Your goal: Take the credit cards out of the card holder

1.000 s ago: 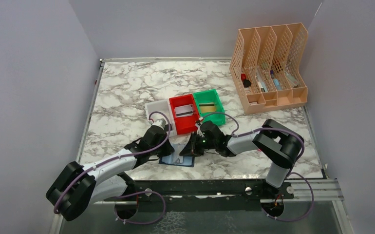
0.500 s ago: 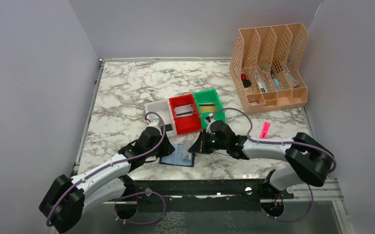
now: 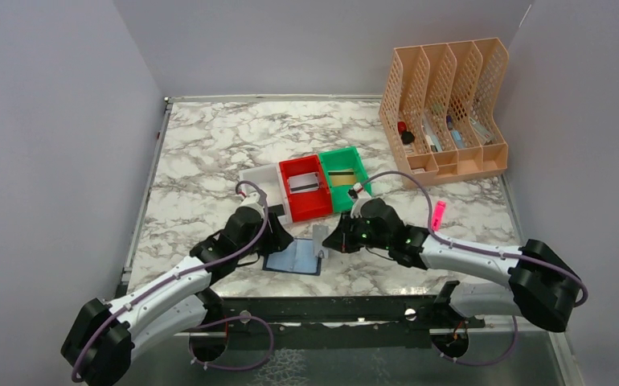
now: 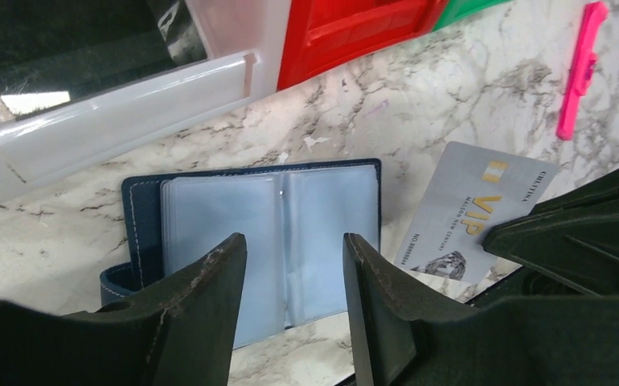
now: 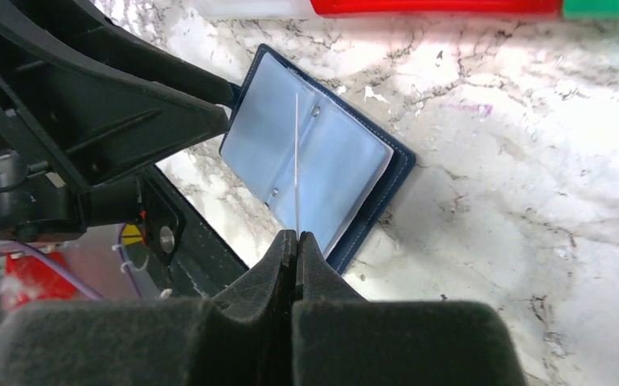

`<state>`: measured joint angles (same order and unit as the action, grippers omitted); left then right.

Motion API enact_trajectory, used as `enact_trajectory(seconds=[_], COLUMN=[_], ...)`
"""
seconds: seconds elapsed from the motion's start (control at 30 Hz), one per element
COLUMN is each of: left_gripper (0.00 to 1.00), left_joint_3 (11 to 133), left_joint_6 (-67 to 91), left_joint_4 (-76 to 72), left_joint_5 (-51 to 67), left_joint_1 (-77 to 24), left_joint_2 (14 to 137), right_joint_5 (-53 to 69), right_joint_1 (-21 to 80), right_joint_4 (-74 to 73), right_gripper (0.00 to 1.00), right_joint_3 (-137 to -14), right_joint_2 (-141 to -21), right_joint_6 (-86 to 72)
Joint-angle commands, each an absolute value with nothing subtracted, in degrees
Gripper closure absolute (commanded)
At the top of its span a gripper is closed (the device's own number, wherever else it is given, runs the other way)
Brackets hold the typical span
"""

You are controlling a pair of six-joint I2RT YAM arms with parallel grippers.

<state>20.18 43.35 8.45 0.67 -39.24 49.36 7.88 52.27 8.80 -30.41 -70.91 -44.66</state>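
Nearest the arms, the card holder is laid open and flat on the marble surface, with its clear sleeves facing up and its long side running left to right. The top sleeves look empty; whether more cards are hidden under them cannot be told. The left fingers are spread wide just above the holder, 1 on each side of its middle fold, and nothing is held by them. Just beside the holder's right edge, 1 silvery-grey credit card is pinched by the right fingers, which are squeezed tight on its near end. The card is all the way out of the sleeves and is pointed straight out from the fingertips. Past it, farther from the arms, 3 bins are lined up side by side: a white bin, a red bin with a grey card inside, and a green bin with a tan card inside. So the bins lie ahead of the held card. It is likely that the card must be carried forward and let go over 1 of them; which 1 cannot be told.
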Motion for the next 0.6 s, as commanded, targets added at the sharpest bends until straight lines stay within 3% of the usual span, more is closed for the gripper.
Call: enact_trajectory(seconds=[0.0,0.33,0.57], left_gripper=[0.48,0.43,0.43], left_joint_3=[21.9,20.8,21.4], left_joint_6=[41.7,40.5,39.9], left_joint_4=[3.8,-7.0,-6.0], left_joint_5=[2.2,11.3,10.3], left_joint_1=[-39.3,-39.3,-39.3], left_joint_2=[46.5,47.4,47.3], right_joint_5=[5.7,24.8,27.6], right_joint_1=[51.8,44.3,39.7], right_joint_4=[7.5,15.5,12.0], right_gripper=[0.99,0.99,0.99], right_joint_3=[-32.3,-30.9,-34.1], right_joint_2=[-67.9,-68.6,-67.2], right_joint_6=[-36.9,-35.6,-28.4])
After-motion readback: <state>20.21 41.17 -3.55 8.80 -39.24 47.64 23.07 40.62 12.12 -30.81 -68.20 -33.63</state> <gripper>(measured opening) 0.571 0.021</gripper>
